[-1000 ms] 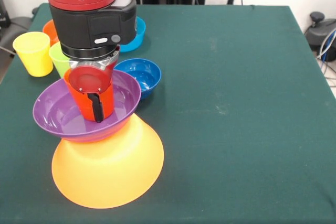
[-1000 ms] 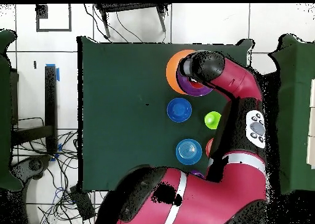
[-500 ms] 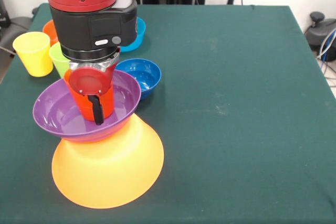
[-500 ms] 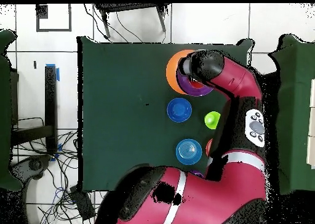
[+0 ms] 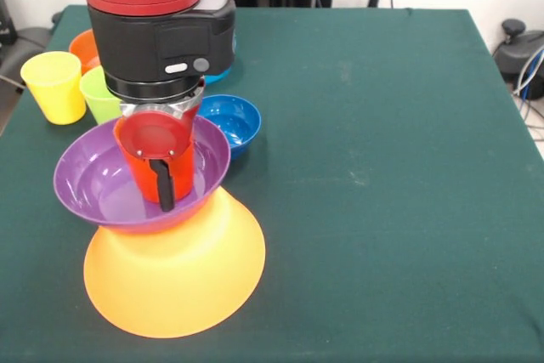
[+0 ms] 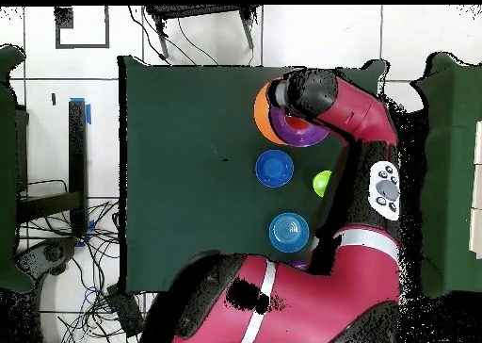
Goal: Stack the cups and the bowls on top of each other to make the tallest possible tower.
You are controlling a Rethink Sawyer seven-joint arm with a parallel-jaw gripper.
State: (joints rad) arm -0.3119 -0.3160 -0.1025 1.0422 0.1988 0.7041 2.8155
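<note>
The red and black arm [image 5: 157, 19] comes straight down from above, its wrist vertical and its black collar squarely over the hand [image 5: 161, 178]. One dark finger [image 5: 165, 186] shows on the near side, pointing straight down, pressed against the wall of the orange-red cup [image 5: 153, 159] that the hand grips. From overhead, the arm [image 6: 353, 132] bends in a long curve out from the base.

The purple bowl [image 5: 102, 184] and the dark blue bowl [image 5: 231, 121] look like glossy smooth plastic with bright reflections, and the orange-red cup [image 5: 153, 159] is smooth and shiny too. The big yellow-orange bowl [image 5: 183, 282] has a softer, half-matt plastic surface. The table [image 5: 382, 167] is covered with matt green cloth.
</note>
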